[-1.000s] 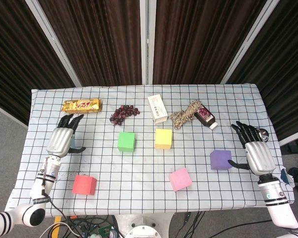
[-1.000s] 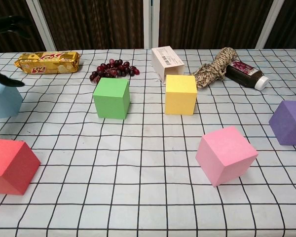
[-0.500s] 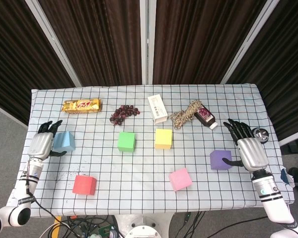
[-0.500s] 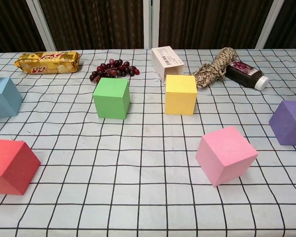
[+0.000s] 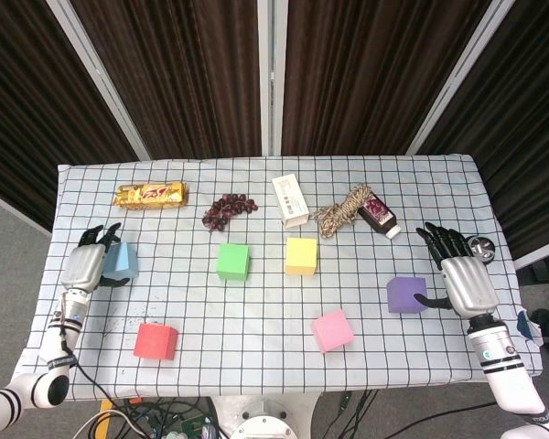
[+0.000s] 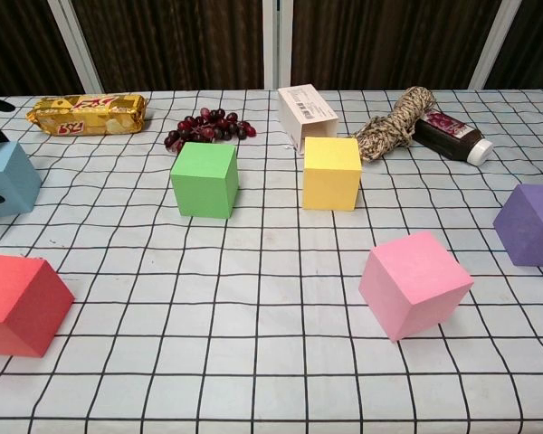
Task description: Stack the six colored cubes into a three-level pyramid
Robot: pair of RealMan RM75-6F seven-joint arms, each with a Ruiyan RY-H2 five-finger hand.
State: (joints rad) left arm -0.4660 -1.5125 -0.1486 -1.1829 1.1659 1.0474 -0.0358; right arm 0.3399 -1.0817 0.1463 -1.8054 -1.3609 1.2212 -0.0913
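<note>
Sitting separately on the checked tablecloth [image 5: 256,320], all six cubes are unstacked, flat on a face, solid-coloured, matte. Light blue cube [image 5: 123,260] far left, left hand [image 5: 84,265] against its left side, fingers curled round it; a firm grip can't be confirmed. Purple cube [image 5: 405,294] at right, right hand [image 5: 464,282] just beside it, thumb reaching toward it from higher up, not touching, other fingers spread and pointing far. Green cube [image 5: 233,261] and yellow cube [image 5: 301,255] mid-table, side by side, apart. Red cube [image 5: 156,340] near left, pink cube [image 5: 332,330] near centre, turned a little off the grid lines. Far row: snack bar [image 5: 150,194], grapes [image 5: 228,209], white carton [image 5: 290,199], twine bundle [image 5: 344,210], small dark bottle [image 5: 381,215] lying on its side.
</note>
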